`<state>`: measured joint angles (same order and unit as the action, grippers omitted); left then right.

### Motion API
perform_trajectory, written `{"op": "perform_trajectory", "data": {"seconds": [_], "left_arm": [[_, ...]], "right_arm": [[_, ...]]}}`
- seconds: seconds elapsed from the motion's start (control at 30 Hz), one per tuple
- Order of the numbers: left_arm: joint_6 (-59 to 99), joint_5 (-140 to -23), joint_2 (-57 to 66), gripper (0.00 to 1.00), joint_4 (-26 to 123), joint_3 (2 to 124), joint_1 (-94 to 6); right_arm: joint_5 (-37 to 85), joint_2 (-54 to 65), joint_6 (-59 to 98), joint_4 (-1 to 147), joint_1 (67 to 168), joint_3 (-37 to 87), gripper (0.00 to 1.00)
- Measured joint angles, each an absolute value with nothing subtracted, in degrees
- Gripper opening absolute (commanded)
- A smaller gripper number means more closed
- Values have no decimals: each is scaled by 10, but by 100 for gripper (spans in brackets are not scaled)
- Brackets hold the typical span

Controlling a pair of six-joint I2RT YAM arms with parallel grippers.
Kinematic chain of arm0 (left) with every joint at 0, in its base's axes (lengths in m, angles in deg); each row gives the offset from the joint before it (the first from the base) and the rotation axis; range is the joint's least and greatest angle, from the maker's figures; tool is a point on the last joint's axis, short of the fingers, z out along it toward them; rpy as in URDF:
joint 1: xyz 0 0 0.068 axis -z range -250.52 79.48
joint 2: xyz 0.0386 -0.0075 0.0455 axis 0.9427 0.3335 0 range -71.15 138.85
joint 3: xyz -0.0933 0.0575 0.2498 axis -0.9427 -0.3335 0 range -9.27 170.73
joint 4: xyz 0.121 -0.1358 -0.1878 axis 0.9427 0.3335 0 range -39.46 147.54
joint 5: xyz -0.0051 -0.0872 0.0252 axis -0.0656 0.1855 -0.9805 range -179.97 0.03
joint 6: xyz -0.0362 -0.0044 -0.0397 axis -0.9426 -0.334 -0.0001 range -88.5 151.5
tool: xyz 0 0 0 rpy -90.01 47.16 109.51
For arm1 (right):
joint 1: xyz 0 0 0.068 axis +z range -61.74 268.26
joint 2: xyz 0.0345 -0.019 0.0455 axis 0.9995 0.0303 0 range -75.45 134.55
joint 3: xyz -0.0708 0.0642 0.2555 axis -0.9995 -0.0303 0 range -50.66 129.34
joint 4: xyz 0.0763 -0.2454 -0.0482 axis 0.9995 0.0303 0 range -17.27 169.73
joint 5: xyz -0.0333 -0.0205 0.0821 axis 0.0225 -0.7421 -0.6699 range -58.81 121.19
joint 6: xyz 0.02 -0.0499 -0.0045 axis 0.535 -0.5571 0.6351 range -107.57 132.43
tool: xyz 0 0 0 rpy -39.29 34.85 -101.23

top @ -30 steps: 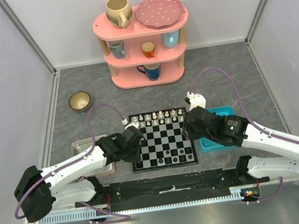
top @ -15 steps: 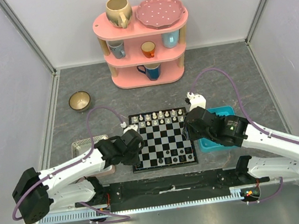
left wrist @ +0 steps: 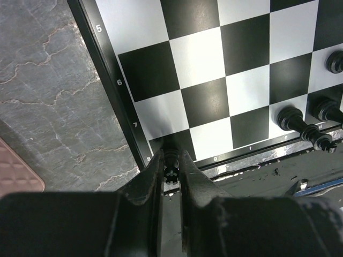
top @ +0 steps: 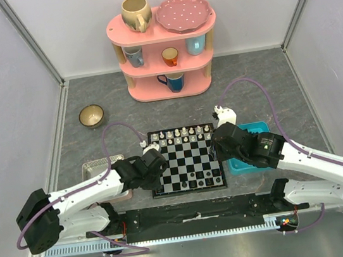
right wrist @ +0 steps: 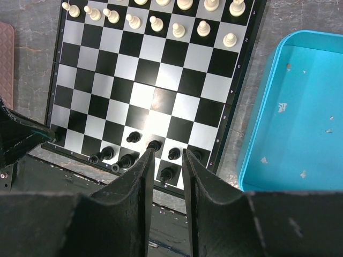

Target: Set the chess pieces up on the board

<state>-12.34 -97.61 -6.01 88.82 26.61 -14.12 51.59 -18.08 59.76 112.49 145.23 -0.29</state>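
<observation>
At the board's point(left wrist: 214, 80) near-left corner square, my left gripper point(left wrist: 171, 160) pinches one black piece point(left wrist: 171, 174). My right gripper point(right wrist: 163, 160) hangs slightly parted and empty above the other black pieces point(right wrist: 133, 137), which I can't count reliably.

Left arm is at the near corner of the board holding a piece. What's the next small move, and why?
Probably ease the left gripper straight down: it pinches a small black chess piece over the empty black corner square of the flat black-and-white checkered chessboard, and I cannot tell whether its base is seated yet.
</observation>
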Motion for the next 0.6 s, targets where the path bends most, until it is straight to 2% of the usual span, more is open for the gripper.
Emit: {"op": "perform_trajectory", "data": {"seconds": [0.3, 0.6], "left_arm": [[-124, -976, -54, 14, 870, 266, -141], [-124, -976, -55, 24, 866, 264, -141]], "right_arm": [[516, -181, 597, 1125, 1451, -3, 34], [516, -181, 597, 1125, 1450, -3, 34]]}}
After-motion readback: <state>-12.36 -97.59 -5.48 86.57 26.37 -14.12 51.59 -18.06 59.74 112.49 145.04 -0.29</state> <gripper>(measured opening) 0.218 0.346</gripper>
